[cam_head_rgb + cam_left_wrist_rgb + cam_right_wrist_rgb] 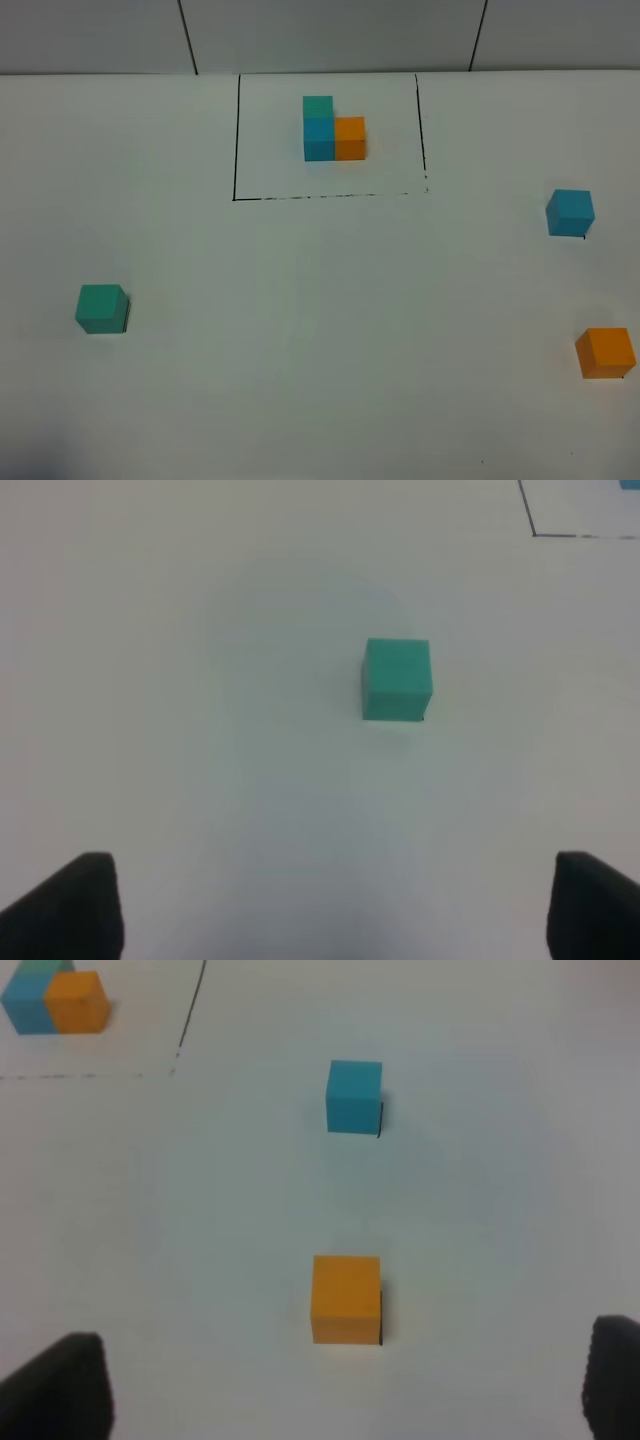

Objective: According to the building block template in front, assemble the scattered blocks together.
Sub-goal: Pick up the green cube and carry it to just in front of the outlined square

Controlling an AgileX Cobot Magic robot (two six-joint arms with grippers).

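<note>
Building block template (334,132) at far middle of white worktop (320,400), framed by a thin black line (237,140): blue and orange touching side by side, teal-green above the blue in the high view, stacked or behind, cannot tell.

Loose teal-green cube (102,308) (397,679) alone on near left, ahead of left tool (332,905), fingers spread wide, gripping nothing.

Blue cube (570,212) (354,1096) and orange cube (606,352) (346,1298) at right edge, apart, orange nearer. Right tool (335,1380) spread wide, empty, orange cube just ahead.
</note>
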